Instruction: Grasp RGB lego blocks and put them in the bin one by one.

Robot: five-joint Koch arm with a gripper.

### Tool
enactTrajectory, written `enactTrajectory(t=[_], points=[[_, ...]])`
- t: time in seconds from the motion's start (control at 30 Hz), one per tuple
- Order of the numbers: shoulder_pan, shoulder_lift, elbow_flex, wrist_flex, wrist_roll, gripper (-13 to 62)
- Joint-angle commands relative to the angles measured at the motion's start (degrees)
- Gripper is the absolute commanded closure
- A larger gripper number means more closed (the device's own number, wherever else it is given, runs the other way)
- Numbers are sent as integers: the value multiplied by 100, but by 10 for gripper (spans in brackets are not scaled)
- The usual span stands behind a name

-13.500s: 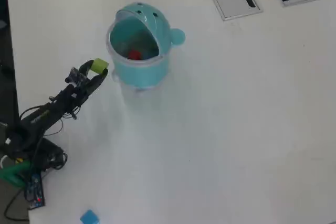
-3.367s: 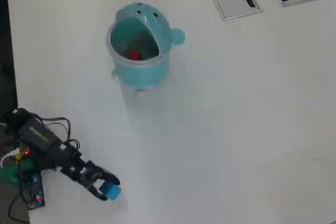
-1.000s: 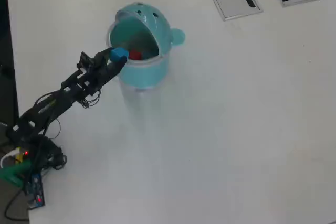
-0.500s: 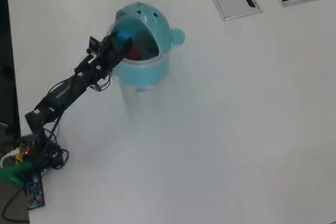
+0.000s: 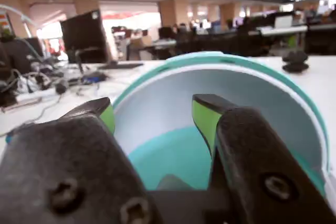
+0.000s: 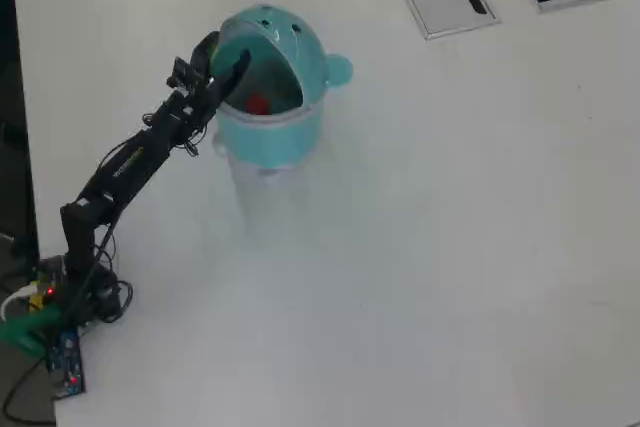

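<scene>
Blue block gone from the jaws
Gripper (image 6: 228,54) is hanging spread and empty over the teal bin (image 6: 300,132) (red cube (image 6: 257,104) showing inside), so sorting looks finished

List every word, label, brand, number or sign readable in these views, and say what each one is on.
None can be read.
The bin, the gripper and the table bear no lettering.
The monitor in the wrist view's background is dark, and the office behind it is too blurred to tell any sign.
</scene>
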Motion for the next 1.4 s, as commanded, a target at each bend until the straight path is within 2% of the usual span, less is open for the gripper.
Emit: enactTrajectory(t=[0.0,0.43,0.97,1.37], points=[[-88,70,-536,18,-9,223],[79,554,-193,650,9,223],[1424,2347,1354,773,18,207],[1925,3437,2628,686,18,200]])
